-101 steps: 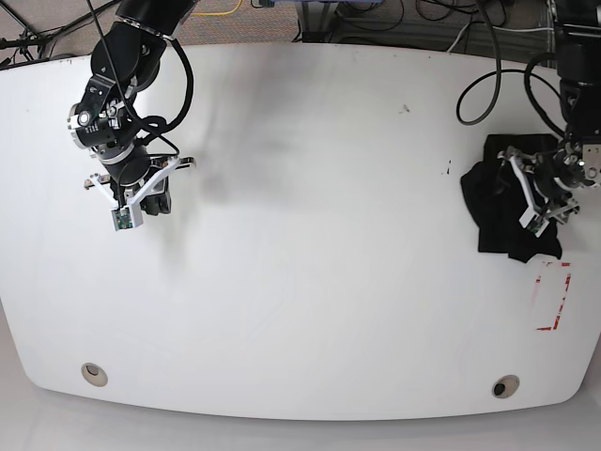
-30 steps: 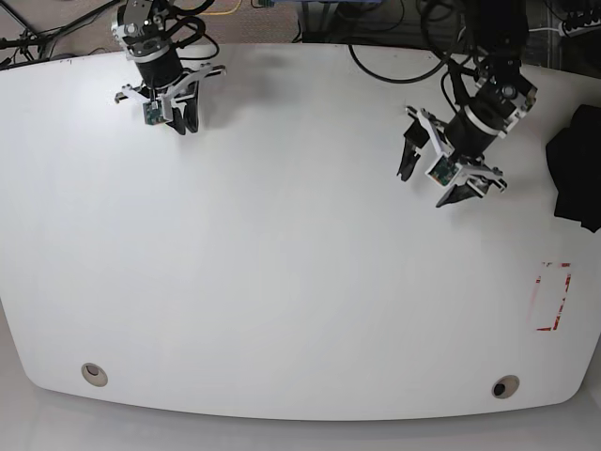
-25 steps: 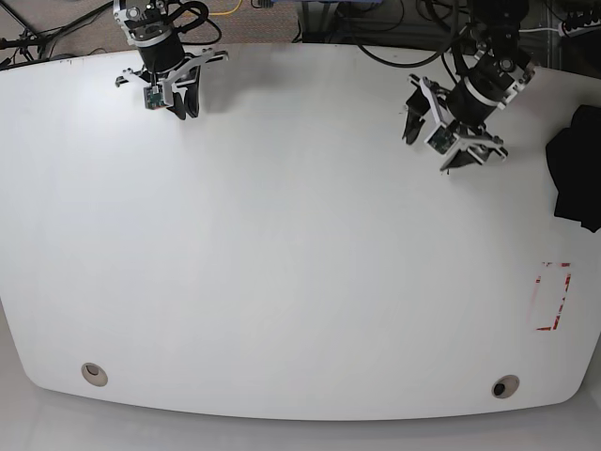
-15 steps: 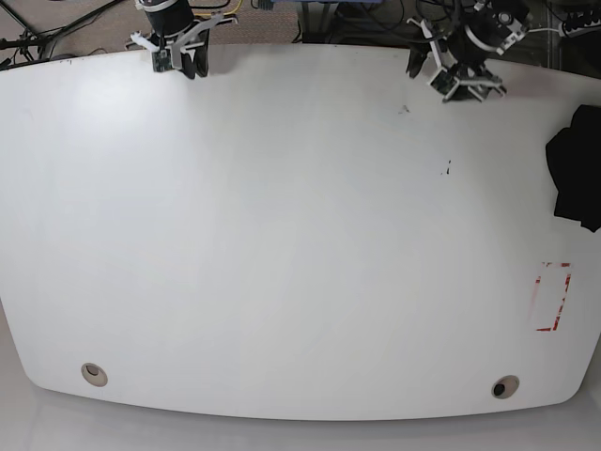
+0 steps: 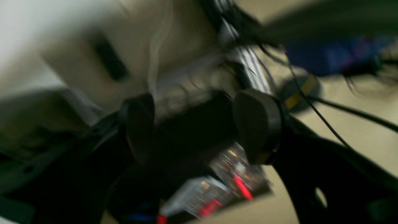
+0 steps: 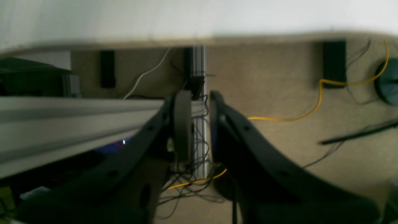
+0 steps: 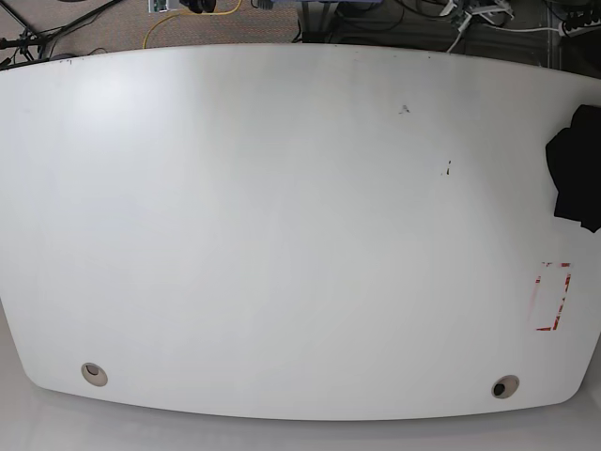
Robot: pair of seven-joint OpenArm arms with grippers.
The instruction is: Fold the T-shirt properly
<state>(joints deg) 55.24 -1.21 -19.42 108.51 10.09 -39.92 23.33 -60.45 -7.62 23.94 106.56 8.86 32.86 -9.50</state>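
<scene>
The T-shirt (image 7: 577,168) lies as a crumpled black heap at the table's right edge, partly cut off by the frame, with no print showing. No gripper is near it. In the base view both arms are almost wholly beyond the table's far edge. The blurred left wrist view shows my left gripper (image 5: 199,127) open over the floor and cables, its fingers wide apart. My right gripper (image 6: 199,124) hangs past the table edge above the carpet. Its fingers stand nearly together with only a narrow slit and nothing in it.
A red rectangle outline (image 7: 552,297) is marked on the white table (image 7: 282,235) near the right front. Two round holes (image 7: 93,374) (image 7: 505,386) sit near the front edge. Behind the table are an aluminium rail (image 6: 77,118), a yellow cable (image 6: 311,115) and tangled wires.
Both arms have drawn back from over the table to beyond its far edge. The left gripper, earlier at the shirt, has let go; the shirt now rests farther right.
</scene>
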